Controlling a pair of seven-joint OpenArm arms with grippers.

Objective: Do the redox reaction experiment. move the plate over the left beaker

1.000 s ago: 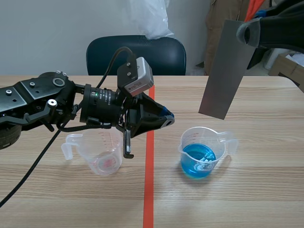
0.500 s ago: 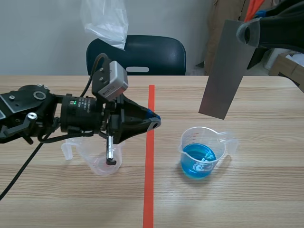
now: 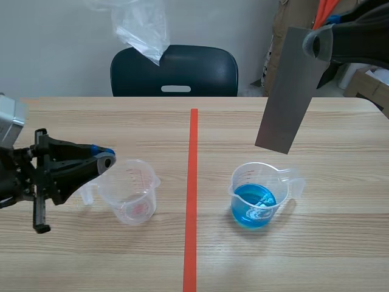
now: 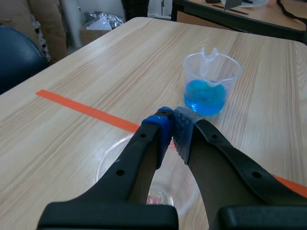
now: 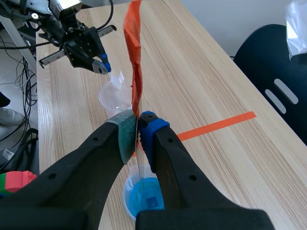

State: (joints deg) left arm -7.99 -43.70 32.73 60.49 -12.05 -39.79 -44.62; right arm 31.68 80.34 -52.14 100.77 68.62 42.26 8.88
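A grey metal plate (image 3: 287, 90) hangs tilted in the air above the right beaker (image 3: 261, 196), which holds blue liquid. My right gripper (image 3: 316, 42) is shut on the plate's upper corner. In the right wrist view the plate (image 5: 134, 57) shows edge-on between the fingers of that gripper (image 5: 139, 117), with the blue beaker (image 5: 144, 197) below. The left beaker (image 3: 132, 191) is clear with a reddish trace at its bottom. My left gripper (image 3: 103, 159) is shut on nothing, low and just left of that beaker. In the left wrist view its gripper (image 4: 172, 128) sits over the clear beaker (image 4: 111, 165).
An orange-red tape line (image 3: 191, 201) runs down the table's middle between the beakers. A dark blue chair (image 3: 174, 72) stands behind the table, with a clear plastic bag (image 3: 143, 24) above it. Cardboard boxes (image 3: 368, 85) are at the back right.
My left arm has drawn back to the left, from over the left beaker to the table's left side. The right arm and plate have stayed still.
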